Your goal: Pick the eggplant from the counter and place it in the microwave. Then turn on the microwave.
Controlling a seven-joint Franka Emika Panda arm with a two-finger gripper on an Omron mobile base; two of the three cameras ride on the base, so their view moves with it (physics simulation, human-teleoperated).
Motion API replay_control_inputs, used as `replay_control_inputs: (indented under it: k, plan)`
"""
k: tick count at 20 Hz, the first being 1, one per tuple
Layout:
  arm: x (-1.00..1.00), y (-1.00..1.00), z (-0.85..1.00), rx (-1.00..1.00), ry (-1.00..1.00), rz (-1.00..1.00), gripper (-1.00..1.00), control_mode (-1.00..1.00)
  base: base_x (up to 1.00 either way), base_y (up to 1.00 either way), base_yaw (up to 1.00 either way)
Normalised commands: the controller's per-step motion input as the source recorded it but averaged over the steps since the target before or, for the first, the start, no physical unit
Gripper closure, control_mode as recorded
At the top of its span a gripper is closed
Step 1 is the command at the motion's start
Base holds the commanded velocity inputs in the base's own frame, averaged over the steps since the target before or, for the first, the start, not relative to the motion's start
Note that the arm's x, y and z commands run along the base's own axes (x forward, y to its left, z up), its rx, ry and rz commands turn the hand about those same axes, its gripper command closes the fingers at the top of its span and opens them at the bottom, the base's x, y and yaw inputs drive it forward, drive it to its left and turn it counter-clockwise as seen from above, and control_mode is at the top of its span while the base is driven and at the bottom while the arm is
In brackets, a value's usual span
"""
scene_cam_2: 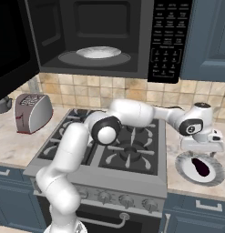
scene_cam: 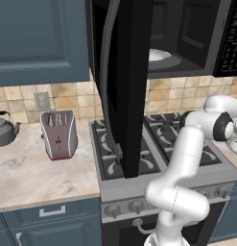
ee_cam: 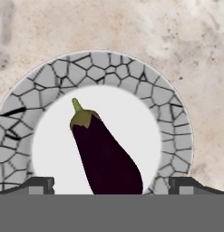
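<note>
The dark purple eggplant (ee_cam: 106, 158) with a green stem lies on a round plate (ee_cam: 109, 68) with a cracked grey rim, on the beige counter (ee_cam: 177, 36). In the right base view the eggplant (scene_cam_2: 200, 167) and plate (scene_cam_2: 183, 164) sit right of the stove. My gripper (scene_cam_2: 201, 154) hangs just above it, pointing down, open, fingertips (ee_cam: 41, 183) straddling the eggplant's fat end without touching. The black microwave (scene_cam_2: 100, 36) above the stove has its door (scene_cam: 122, 86) swung wide open, white dish bare on the turntable inside, keypad (scene_cam_2: 168, 36) on the right.
The gas stove (scene_cam_2: 123, 150) lies under my outstretched arm. A silver toaster (scene_cam: 58, 134) and a kettle (scene_cam: 5, 129) stand on the left counter. The open microwave door hangs down over the left burners. Blue cabinets flank the microwave.
</note>
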Motion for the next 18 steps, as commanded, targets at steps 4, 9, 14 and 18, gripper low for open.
replay_control_inputs:
  k: [4, 9, 14, 18]
  plan:
    - [-0.01, -0.02, -0.14, 0.0, 0.0, 0.0, -1.0, -1.0, 0.0, 0.0, 0.0]
    - [-0.03, -0.01, -0.12, 0.0, 0.0, 0.0, -1.0, -1.0, 0.0, 0.0, 0.0]
    - [-0.08, -0.01, -0.09, 0.0, 0.0, 0.0, -1.0, -1.0, 0.0, 0.0, 0.0]
    - [-0.11, 0.0, -0.08, 0.0, 0.0, 0.0, -1.0, -1.0, 0.0, 0.0, 0.0]
